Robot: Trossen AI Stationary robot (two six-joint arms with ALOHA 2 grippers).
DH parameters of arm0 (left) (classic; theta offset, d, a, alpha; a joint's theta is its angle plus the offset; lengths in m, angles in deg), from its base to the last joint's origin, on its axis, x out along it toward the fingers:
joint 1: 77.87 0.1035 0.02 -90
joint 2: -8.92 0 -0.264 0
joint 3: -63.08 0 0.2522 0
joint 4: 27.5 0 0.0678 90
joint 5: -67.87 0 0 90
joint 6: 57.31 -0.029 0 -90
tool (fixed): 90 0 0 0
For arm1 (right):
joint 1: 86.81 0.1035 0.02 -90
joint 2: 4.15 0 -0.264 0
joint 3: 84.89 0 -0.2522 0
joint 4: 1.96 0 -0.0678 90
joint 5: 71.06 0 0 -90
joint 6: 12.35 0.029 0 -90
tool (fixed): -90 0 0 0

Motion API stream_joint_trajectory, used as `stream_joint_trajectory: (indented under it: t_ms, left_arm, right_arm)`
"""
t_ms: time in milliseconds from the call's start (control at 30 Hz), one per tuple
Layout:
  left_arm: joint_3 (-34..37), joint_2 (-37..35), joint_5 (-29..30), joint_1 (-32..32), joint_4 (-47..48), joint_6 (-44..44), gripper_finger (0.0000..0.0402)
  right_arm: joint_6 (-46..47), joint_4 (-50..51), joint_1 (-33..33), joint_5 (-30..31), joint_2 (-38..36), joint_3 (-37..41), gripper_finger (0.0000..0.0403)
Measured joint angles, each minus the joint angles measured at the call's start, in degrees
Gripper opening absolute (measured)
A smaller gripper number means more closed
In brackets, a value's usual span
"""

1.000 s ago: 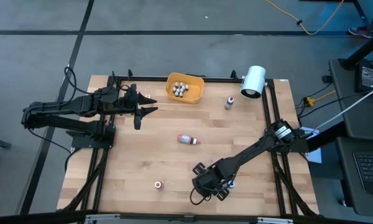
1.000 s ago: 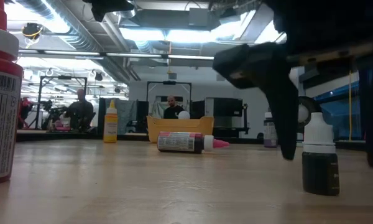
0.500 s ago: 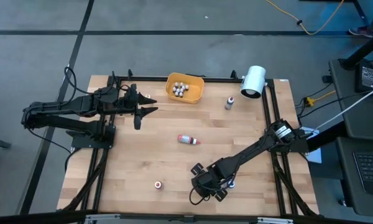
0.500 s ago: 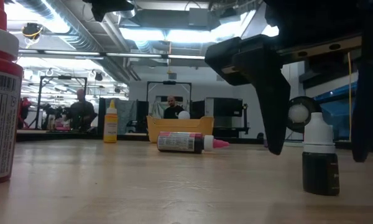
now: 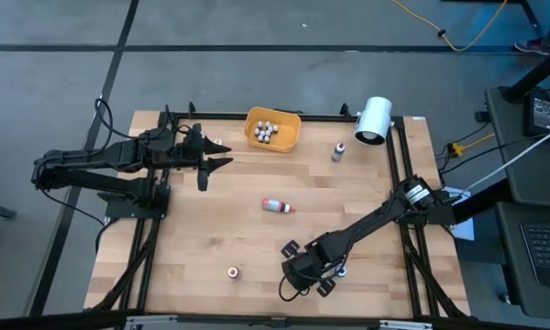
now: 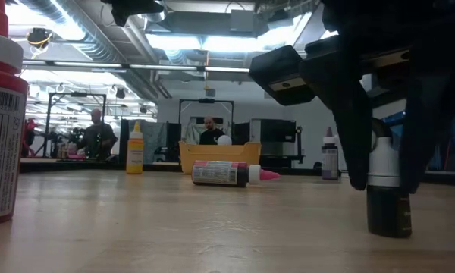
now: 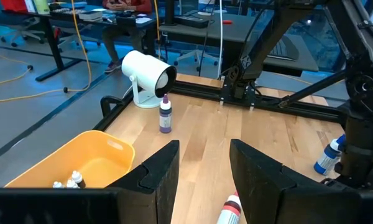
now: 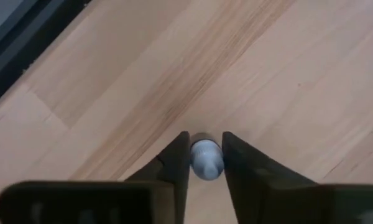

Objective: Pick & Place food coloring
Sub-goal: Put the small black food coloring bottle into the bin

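Pale wood planks make up the bench (image 5: 211, 229), framed by dark rails. The right arm reaches in from the right edge, stretched low and diagonally toward the front middle, its gripper (image 5: 335, 269) pointing straight down. In the right wrist view its jaws stand on either side of a white-capped dark bottle (image 8: 205, 158) of food coloring, pressed against the cap with no gap showing; the low view shows that bottle (image 6: 387, 189) upright on the bench between the two dark fingers (image 6: 354, 121). The left arm waits at the back left, stretched level toward the middle, its gripper (image 5: 213, 161) above the wood beside the orange bowl (image 5: 289, 137). Its jaws stand partly apart and hold nothing, as the left wrist view shows.

Counted outside the bowl, six bottles show: the one in the right gripper; one red-tipped bottle (image 5: 277, 205) lying on its side near the middle; one purple-topped bottle (image 5: 337, 151) upright at the back, just beside the big white cylinder (image 5: 373, 120); one red-capped bottle (image 5: 232, 271) upright near the front left; one blue-and-white bottle beside the right arm; and one yellow bottle (image 6: 135, 148) upright at the far back in the low view. The bowl holds a cluster of tiny bottles (image 5: 268, 131) with white and grey tops, too small to count. There is one bowl and one cylinder.
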Motion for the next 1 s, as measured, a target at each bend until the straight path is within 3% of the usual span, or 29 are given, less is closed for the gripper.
stream_joint_trajectory:
  t_ms: [133, 467, 600, 1000]
  left_arm:
    - [0.0, 0.0, 0.0, 0.0, 0.0, 0.0, 0.0139]
    - [0.0, 0.0, 0.01, 0.01, 0.0, 0.0, 0.0139]
    - [0.0, 0.01, 0.02, 0.0, 0.0, 0.01, 0.0139]
    - [0.0, 0.0, 0.01, 0.01, 0.0, 0.0, 0.0139]
  right_arm:
    - [-0.22, -0.07, -0.16, -0.89, 0.0, -0.03, 0.0062]
    - [-0.24, 3.75, -2.95, -0.75, -0.25, -1.39, 0.0081]
    - [-2.95, 12.72, -5.27, -0.22, -0.4, -7.07, 0.0062]
    - [-7.99, 32.19, -14.52, 4.1, -0.46, -30.05, 0.007]
